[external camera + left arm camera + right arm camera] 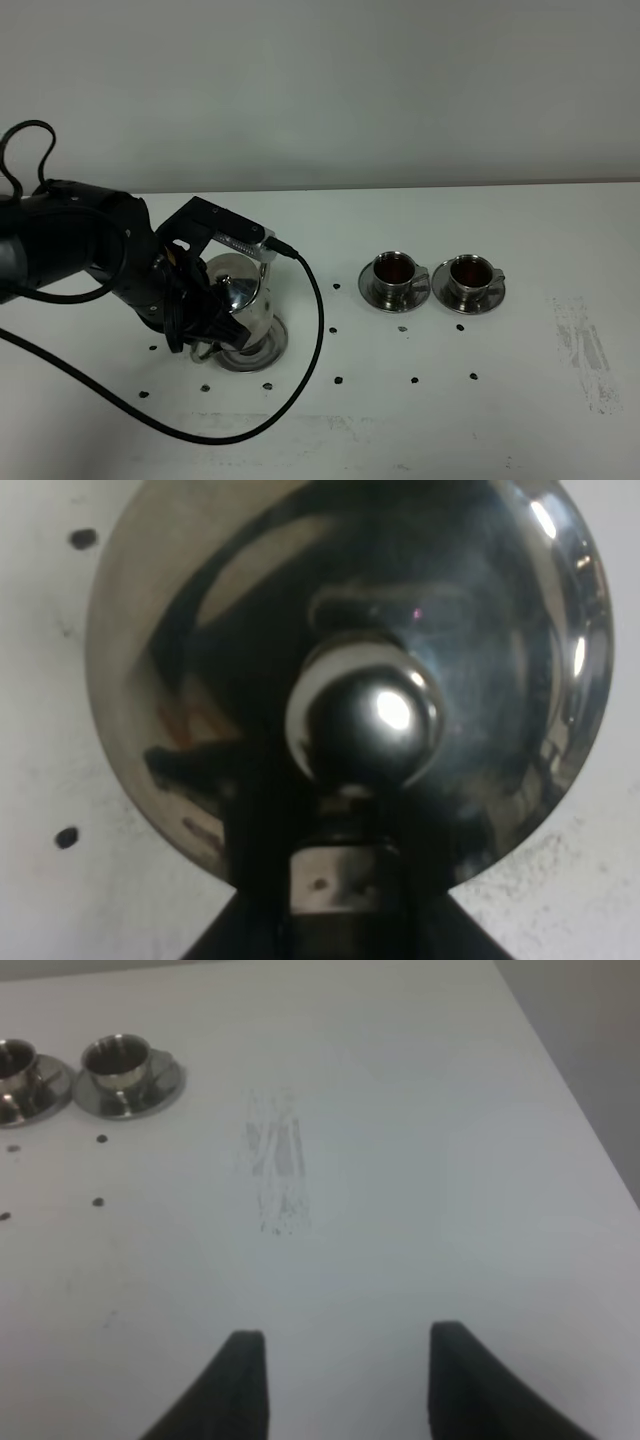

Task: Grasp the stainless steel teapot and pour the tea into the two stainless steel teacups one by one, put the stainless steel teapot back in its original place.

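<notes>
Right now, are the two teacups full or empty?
Both hold tea. In the high view, the left teacup and the right teacup each show dark reddish liquid inside, both upright on their saucers.

soft even light, teapot [350,660] glare

So the teapot [240,300] is a shiny, squat round steel thing, held upright by my left gripper just above its flat steel disc [268,350] toward the left side of the white table. From right above, the domed lid is mirror-bright with a round knob [365,720] in the middle. The handle side is mostly hidden, so I can't say much about it.

Over to the right, well apart from the pot, are the two little steel cups, each on its own round saucer. The left cup [394,270] and the right cup [469,272] stand side by side, saucers almost touching. Both hold dark reddish-brown tea, and both handles point right.
</notes>
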Controlling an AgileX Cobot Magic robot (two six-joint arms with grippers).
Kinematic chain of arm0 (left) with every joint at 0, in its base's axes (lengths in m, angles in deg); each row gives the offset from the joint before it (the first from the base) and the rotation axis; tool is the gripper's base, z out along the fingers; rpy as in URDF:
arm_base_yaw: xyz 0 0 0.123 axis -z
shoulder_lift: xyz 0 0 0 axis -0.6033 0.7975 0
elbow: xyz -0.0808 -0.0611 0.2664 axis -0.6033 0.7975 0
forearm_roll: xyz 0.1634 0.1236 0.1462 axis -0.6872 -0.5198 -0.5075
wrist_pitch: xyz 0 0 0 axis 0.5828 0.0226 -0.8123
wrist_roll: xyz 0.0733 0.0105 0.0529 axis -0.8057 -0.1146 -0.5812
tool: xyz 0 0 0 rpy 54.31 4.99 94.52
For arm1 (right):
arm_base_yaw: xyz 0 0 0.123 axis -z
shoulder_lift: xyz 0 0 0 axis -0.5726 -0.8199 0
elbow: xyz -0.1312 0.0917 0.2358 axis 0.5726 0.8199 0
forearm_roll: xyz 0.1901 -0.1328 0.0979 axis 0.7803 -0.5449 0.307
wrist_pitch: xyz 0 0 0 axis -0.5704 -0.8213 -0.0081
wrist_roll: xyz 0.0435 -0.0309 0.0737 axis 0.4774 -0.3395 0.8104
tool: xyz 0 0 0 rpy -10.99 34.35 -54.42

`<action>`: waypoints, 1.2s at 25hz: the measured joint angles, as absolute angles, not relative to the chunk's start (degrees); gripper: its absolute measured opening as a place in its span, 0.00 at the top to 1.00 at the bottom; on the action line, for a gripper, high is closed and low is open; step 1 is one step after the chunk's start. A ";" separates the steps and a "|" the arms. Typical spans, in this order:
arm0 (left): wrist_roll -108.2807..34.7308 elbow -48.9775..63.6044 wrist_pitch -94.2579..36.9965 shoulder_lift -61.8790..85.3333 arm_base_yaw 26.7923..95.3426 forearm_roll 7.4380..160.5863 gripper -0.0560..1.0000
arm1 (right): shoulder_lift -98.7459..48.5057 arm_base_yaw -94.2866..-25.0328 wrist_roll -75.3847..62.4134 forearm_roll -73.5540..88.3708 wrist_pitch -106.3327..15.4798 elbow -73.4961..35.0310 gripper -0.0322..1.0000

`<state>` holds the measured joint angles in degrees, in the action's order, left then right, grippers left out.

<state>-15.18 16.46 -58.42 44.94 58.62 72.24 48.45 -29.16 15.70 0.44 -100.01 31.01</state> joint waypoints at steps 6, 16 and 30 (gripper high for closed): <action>-15.12 16.84 -57.20 47.42 58.62 73.56 0.73 | 48.45 -29.16 15.70 0.44 -100.01 31.01 0.61; -15.12 16.84 -55.62 47.98 58.62 74.00 0.73 | 48.45 -29.16 15.70 0.44 -100.01 31.01 0.61; -15.12 16.84 -54.45 49.07 58.62 75.01 0.73 | 48.45 -29.16 15.70 0.44 -100.01 31.01 0.61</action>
<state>-15.12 16.84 -54.45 49.07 58.62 75.01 48.45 -29.16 15.70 0.44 -100.01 31.01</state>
